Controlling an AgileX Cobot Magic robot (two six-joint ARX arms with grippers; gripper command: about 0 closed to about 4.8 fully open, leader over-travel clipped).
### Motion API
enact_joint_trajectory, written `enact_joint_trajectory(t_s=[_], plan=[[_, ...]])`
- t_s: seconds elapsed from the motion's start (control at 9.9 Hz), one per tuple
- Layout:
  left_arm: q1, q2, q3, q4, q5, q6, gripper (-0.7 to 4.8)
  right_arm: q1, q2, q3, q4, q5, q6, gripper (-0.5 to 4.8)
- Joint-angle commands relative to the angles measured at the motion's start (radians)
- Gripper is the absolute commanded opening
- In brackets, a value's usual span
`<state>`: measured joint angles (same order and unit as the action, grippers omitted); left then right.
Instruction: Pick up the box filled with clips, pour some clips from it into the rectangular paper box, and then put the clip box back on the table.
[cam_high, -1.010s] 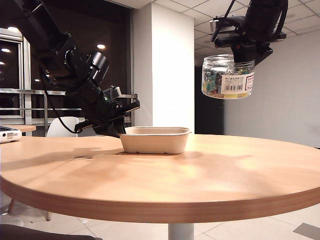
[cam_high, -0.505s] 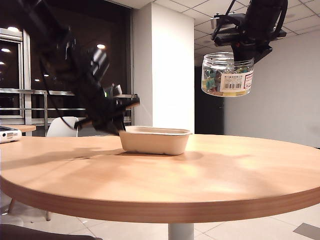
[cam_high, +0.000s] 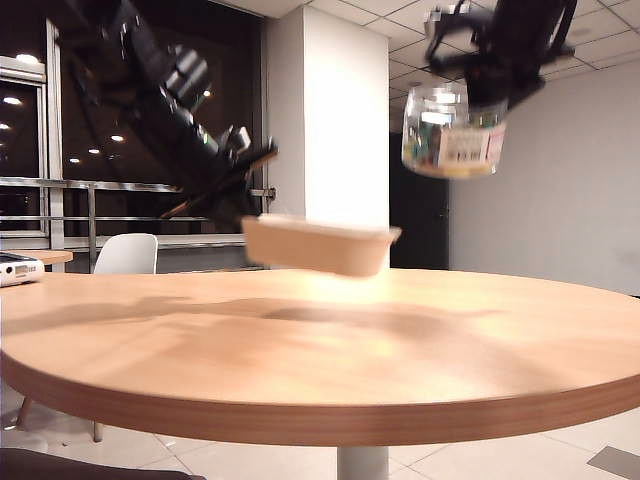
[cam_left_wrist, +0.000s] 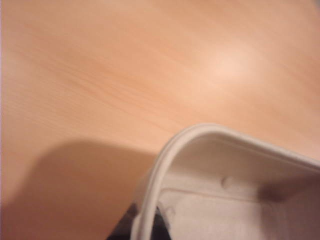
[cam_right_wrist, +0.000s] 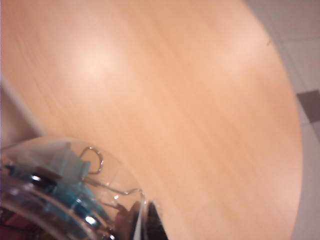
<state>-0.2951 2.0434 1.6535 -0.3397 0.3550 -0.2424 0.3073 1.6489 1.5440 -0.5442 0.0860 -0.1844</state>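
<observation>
The rectangular paper box (cam_high: 322, 246), a beige pulp tray, hangs tilted just above the table (cam_high: 330, 350). My left gripper (cam_high: 248, 205) is shut on its left rim. In the left wrist view the rolled rim (cam_left_wrist: 167, 160) runs between the dark fingers (cam_left_wrist: 120, 231), and the tray's inside looks empty. At the upper right my right gripper (cam_high: 478, 100) is shut on the rim of the box filled with clips (cam_high: 452, 135), a clear jar with a barcode label, held high above the table. The right wrist view shows teal clips (cam_right_wrist: 70, 167) inside the jar (cam_right_wrist: 55, 195).
A white pillar (cam_high: 330, 120) stands behind the table. At the far left are a white chair (cam_high: 125, 252) and a smaller table (cam_high: 25, 258) with a white device. In the right wrist view the table's round edge (cam_right_wrist: 295, 150) meets tiled floor (cam_right_wrist: 307, 75).
My left gripper has lifted the paper box off the table and tilted it. The jar in my right gripper has risen slightly.
</observation>
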Motion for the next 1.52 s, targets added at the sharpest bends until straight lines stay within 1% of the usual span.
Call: enact_joint_trajectory(t_s=[0.1,0.2,0.3,0.4,0.61,0.71,0.81,0.91,1.21,1.31,1.52], plan=[[-0.013,-0.048,0.002,-0.139,0.054,0.068,-0.06,0.001,-0.046,0.014,0.047,-0.002,0.009,-0.05],[-0.015,-0.051,0.001,-0.170,0.059,0.077,-0.07,0.001,-0.055,0.014,0.048,-0.002,0.009,-0.05],[-0.029,-0.057,-0.004,-0.216,0.063,0.108,-0.06,0.001,-0.070,0.014,0.052,-0.003,0.009,-0.05],[-0.036,-0.057,-0.010,-0.233,0.074,0.128,-0.07,0.001,-0.080,0.014,0.052,-0.003,0.008,-0.05],[-0.067,-0.057,-0.045,-0.239,0.092,0.171,-0.06,0.001,-0.095,0.014,0.055,-0.009,0.008,-0.05],[-0.090,-0.057,-0.075,-0.231,0.103,0.212,-0.07,0.001,-0.103,0.014,0.055,-0.020,0.008,-0.05],[-0.103,-0.057,-0.093,-0.219,0.105,0.220,-0.06,0.001,-0.105,0.014,0.055,-0.021,0.008,-0.05],[-0.120,-0.057,-0.127,-0.182,0.118,0.224,-0.06,0.001,-0.106,0.014,0.055,-0.021,0.008,-0.05],[-0.138,-0.057,-0.192,-0.064,0.120,0.223,-0.06,0.001,-0.106,0.014,0.056,-0.021,0.008,-0.05],[-0.138,-0.057,-0.216,-0.001,0.114,0.195,-0.06,0.001,-0.106,0.014,0.056,-0.022,0.008,-0.05],[-0.136,-0.057,-0.235,0.054,0.096,0.159,-0.06,0.001,-0.106,0.014,0.055,-0.026,0.008,-0.05]])
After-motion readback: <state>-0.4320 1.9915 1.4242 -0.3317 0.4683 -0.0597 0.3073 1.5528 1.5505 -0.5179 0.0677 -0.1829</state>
